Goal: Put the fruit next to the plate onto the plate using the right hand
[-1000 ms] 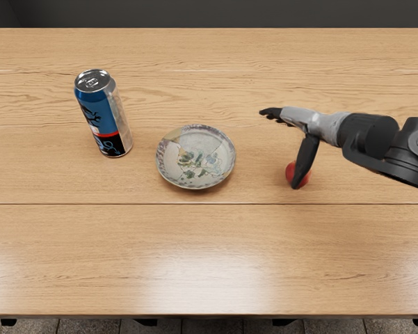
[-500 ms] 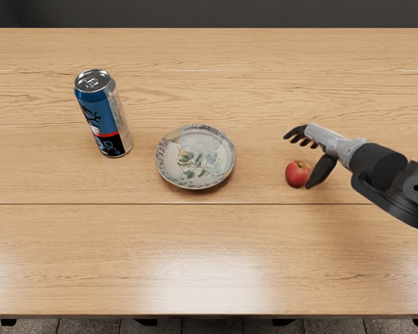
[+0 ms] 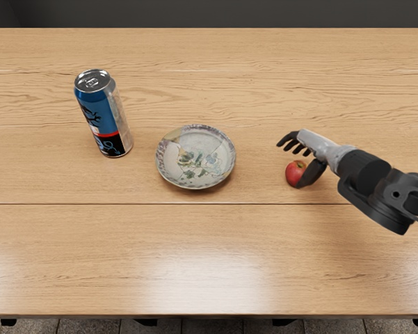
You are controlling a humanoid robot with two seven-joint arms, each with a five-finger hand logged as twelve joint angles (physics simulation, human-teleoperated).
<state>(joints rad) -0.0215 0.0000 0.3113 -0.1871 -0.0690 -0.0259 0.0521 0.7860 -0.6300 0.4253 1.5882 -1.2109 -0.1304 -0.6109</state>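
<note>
Just beside the open-fingered right hand (image 3: 307,150), a round red apple (image 3: 293,173) (paler on top).

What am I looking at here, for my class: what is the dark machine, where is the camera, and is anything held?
This is a simulator's render from the robot's head camera, looking down at a slant on a wooden table. The dark arm entering from the right ends in its five-fingered right hand. On the table are an upright blue drink can, a patterned plate and, right of the plate, a small red apple. The hand is open beside the apple, thumb close to it; nothing is held. The left arm is out of view.
</note>
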